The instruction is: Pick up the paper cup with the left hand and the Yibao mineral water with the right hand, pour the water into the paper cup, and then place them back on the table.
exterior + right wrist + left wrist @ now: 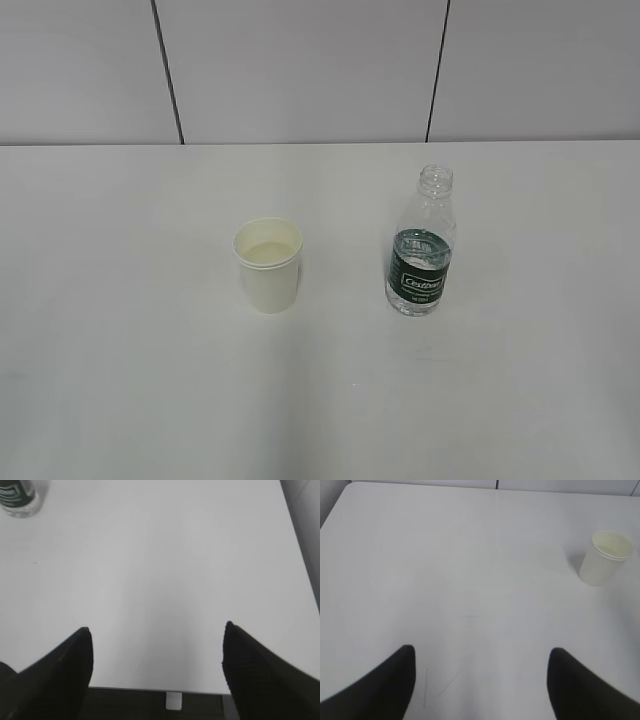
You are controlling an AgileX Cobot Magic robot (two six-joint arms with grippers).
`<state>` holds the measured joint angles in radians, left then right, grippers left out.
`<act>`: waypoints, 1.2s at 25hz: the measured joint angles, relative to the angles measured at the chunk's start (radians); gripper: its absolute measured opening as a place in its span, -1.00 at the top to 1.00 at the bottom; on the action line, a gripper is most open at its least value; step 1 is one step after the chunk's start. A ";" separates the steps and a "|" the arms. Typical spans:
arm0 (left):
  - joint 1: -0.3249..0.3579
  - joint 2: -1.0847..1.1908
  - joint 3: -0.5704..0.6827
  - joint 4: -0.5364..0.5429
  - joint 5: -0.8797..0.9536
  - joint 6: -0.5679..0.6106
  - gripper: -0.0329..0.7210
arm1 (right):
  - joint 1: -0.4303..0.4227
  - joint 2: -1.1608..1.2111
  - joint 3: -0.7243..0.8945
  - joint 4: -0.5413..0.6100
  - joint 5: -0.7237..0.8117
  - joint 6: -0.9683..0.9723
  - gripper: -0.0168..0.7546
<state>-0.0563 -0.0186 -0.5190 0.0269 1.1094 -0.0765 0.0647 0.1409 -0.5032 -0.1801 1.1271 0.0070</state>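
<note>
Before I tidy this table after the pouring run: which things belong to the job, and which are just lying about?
Belongs to the job:
- paper cup
- Yibao mineral water, uncapped
- table
- left hand, open
- right hand, open

Lying about:
- nothing visible

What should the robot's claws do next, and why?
Probably just keep the left claw clear of the paper cup, since its fingers stand wide open and empty, well away from the cup. The cup and the uncapped Yibao mineral water both stand upright on the table, already handled and put back. The right claw is open too, far from the bottle.
</note>
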 joint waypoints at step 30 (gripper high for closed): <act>0.000 0.000 0.000 -0.002 0.000 0.000 -0.52 | -0.067 -0.158 0.005 0.141 0.009 -0.147 -0.58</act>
<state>-0.0563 -0.0186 -0.5190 0.0245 1.1093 -0.0765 -0.0024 -0.0171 -0.4983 -0.0388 1.1361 -0.1397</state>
